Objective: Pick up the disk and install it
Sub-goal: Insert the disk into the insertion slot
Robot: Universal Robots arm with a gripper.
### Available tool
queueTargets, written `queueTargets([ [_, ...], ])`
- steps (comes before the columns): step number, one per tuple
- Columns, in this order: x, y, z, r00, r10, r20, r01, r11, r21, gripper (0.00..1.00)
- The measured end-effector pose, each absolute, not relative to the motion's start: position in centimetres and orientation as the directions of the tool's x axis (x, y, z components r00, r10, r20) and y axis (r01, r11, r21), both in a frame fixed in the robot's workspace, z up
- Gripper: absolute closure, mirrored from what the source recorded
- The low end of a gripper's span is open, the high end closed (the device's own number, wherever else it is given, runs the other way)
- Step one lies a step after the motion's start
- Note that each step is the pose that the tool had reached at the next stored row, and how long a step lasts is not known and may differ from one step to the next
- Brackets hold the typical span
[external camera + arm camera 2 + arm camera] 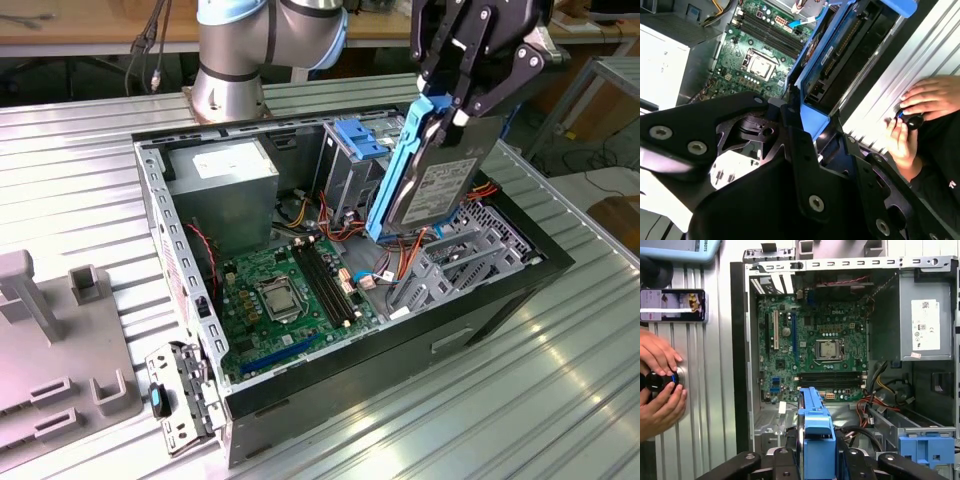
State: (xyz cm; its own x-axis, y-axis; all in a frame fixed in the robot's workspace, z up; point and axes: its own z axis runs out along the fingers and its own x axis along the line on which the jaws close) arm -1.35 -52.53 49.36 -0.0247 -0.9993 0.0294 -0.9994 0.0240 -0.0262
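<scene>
A ribbed metal table [560, 400] of pale grey slats is the work surface, and bright glare lies in streaks along its grooves towards its near edge. Behind the table runs a wooden workbench [80, 40] with dark cables [152, 52] hanging over its front. Past the table's far corner, on the exterior view's right, stands a grey metal frame [612, 72], and beside the table there lies a patch of pale floor [600, 185]
</scene>
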Motion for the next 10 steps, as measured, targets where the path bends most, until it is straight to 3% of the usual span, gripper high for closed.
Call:
queueTargets([
  [10,-0.48,-52.59,49.29,-0.004,-1.000,0.030,-1.000,0.003,-0.026,0.63],
])
